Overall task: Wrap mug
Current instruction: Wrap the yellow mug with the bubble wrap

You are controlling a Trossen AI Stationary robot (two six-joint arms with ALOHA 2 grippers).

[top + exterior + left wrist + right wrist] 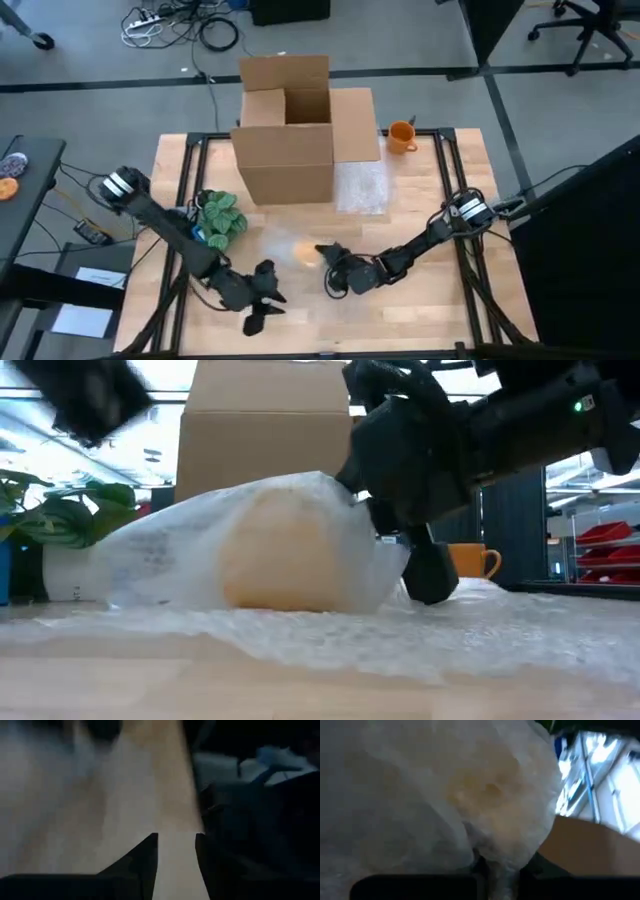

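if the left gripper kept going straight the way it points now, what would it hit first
Probably nothing on the table. The left gripper sits near the front edge, and its wrist view shows bare wooden table past its open fingers, though blur leaves depth uncertain.

At desk [420, 320] centre lies the wrapped mug [303, 250]; the box [290, 130] sits at 12 o'clock, the plant [220, 215] at 9, a second mug [401, 136] at 1.

Showing two dark, matte six-joint arms with bulky rounded housings. Wearing a white band with dark markings near each base joint. Ending in the left gripper [262, 300] and the right gripper [333, 266], both black with tapering fingers [142, 865]. Glowing green from a small indicator light [577, 406].
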